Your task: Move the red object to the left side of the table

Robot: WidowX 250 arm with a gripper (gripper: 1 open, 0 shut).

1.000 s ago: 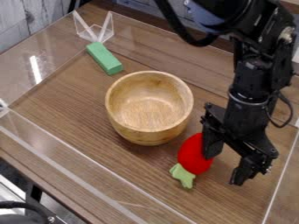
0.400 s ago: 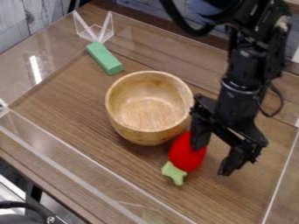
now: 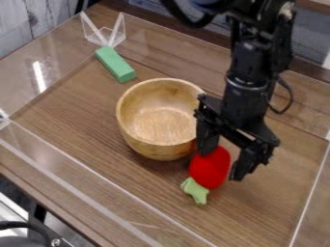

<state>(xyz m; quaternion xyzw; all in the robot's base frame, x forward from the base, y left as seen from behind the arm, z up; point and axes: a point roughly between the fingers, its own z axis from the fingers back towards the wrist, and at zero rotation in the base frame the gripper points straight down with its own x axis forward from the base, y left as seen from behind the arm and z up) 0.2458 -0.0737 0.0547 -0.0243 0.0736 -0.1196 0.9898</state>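
The red object [image 3: 210, 167] is a matte red toy fruit with a light green stub, lying on the table [image 3: 71, 111] just right of the wooden bowl's front rim. My gripper [image 3: 225, 162] points straight down over it with its jaws spread wide, open. One black finger [image 3: 203, 140] stands behind the fruit on the bowl side, and the other finger [image 3: 248, 162] is at its right. The fruit rests on the wood between them. Whether a finger touches it I cannot tell.
A wooden bowl [image 3: 165, 118] stands at mid-table, close to the fruit's left. A green rectangular block [image 3: 115, 64] lies at the back left, with a clear folded acrylic piece [image 3: 103, 33] behind it. Low clear acrylic walls [image 3: 52, 159] edge the tabletop.
The arm has slid left in the picture, so the open gripper went from the fruit's right side to straddling it. The fruit has barely shifted. The jaws stayed wide.
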